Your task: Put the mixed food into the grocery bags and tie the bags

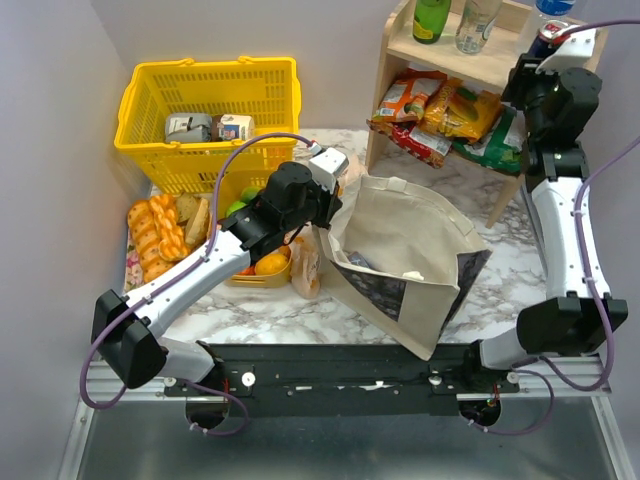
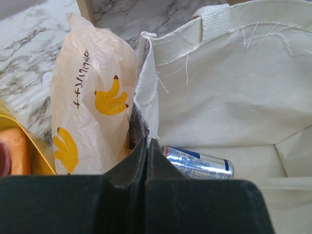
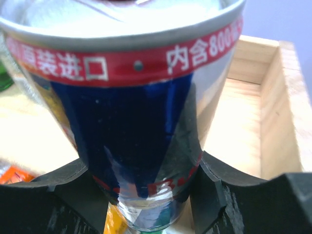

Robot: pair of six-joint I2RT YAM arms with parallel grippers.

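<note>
The beige canvas tote stands open at mid-table, and one blue-silver can lies on its floor. My left gripper is shut on the tote's left rim, at the tote's left edge in the top view. The peach plastic bag with yellow fruit prints leans against the tote's left side. My right gripper is up at the wooden shelf, shut on a second blue-silver can whose top shows in the top view. Oranges and limes lie in a yellow tray under my left arm.
A yellow shopping basket with small boxes stands at the back left. Braided bread lies at the left edge. The wooden shelf at the back right holds bottles above and snack packets below.
</note>
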